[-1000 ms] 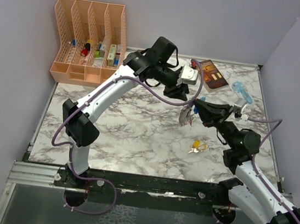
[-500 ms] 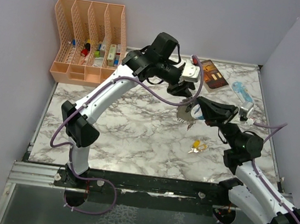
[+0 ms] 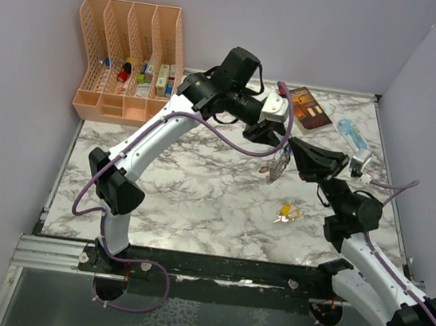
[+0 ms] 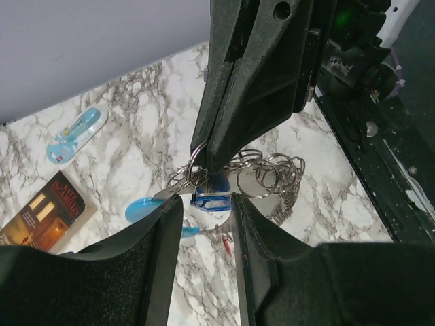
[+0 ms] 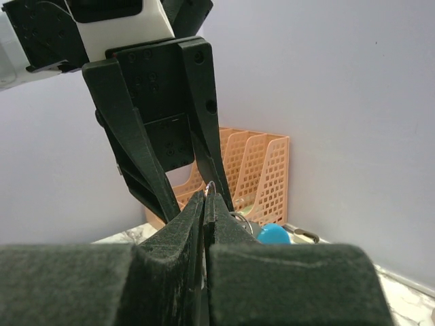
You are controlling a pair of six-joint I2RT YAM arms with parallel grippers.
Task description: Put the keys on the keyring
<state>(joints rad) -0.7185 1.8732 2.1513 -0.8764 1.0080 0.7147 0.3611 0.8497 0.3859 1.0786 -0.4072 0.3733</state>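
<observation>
The right end effector point(image 4: 207, 166) is pinched shut on the keyring point(image 4: 268, 180), hanging it above the bench point(image 3: 199, 185), probably so the ring can be worked. The left end effector point(image 4: 207, 202) straddles its small blue piece point(image 4: 217, 201) with fingers apart; whether it grips is unclear. A loose key point(image 3: 288, 213) lies at five o'clock.

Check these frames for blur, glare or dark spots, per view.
Top view: sharp, evenly lit, soft shadows, no obvious glare; keyring tiny. Left wrist: near fingers soft, right gripper a dark mass, keyring sharp. Right wrist: own fingers blurred, filling the bottom; keyring mostly hidden.
</observation>
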